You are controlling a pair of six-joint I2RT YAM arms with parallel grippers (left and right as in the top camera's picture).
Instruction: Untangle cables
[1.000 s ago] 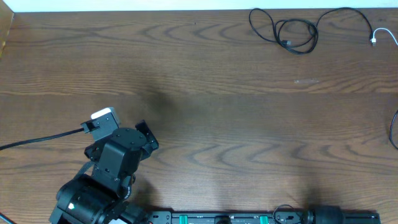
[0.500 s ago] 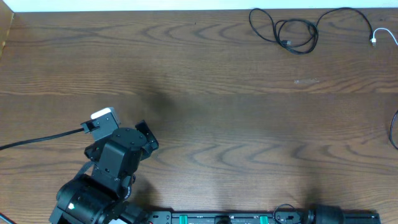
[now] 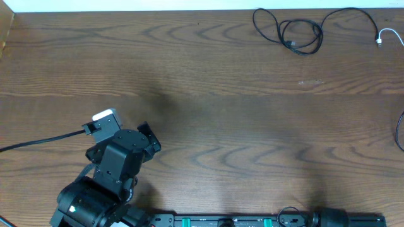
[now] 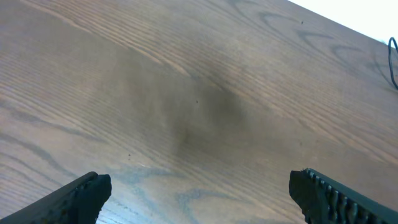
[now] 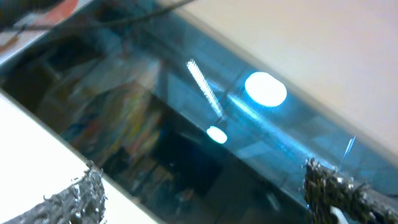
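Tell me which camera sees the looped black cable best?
Overhead: the whole black cable lies looped near the far edge of the table. Left wrist shows only a dark sliver at its right border, maybe cable. Right wrist shows none.

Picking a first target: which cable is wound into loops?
The black cable at the far edge, right of centre. The white cable in the corner and the black strand at the right edge show only short stretches.
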